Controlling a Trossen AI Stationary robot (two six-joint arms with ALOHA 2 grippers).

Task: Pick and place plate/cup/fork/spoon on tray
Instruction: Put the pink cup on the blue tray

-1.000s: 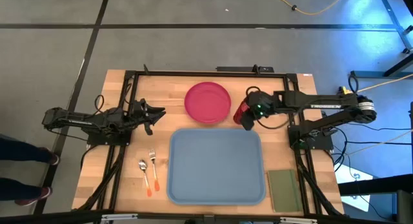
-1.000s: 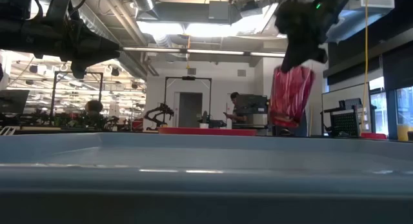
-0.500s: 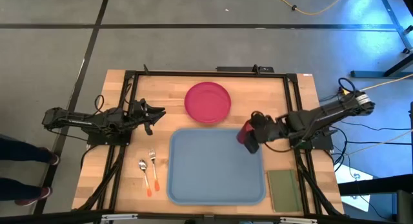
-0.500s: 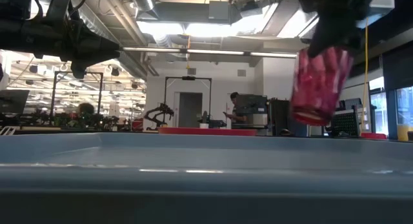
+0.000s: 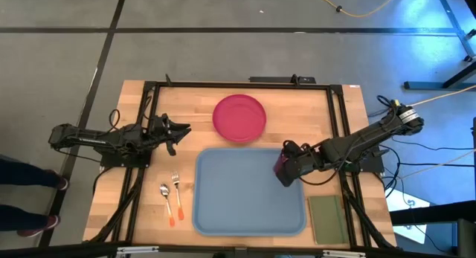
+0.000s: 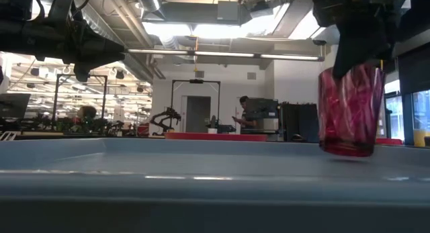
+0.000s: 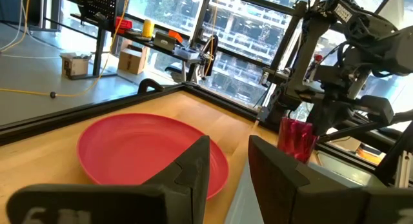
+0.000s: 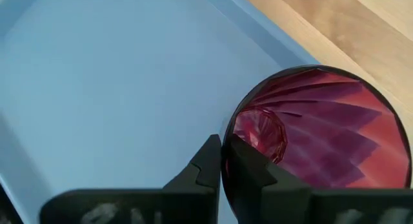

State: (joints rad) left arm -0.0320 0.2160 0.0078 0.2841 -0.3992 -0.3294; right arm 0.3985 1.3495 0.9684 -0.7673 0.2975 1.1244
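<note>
Right end effector (image 5: 285, 169) grips dark red, facet-patterned cup (image 6: 349, 111) over blue tray (image 5: 223, 206).

1 plate (image 5: 239, 117), 1 cup (image 5: 280, 164), 1 fork (image 5: 177, 189), 1 spoon (image 5: 166, 202), 1 tray (image 5: 238, 198)

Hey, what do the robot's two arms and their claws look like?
Both are slim, dark, jointed arms with black cables alongside. The left claw has two dark, angular fingers. The right claw has matching dark fingers and a tan band near its far joint.

One camera looks straight down on the whole counter (image 5: 149, 109). Another sits at counter height, facing the room. Each wrist camera looks closely past its own fingers. All four share the cup (image 5: 281, 163).
</note>
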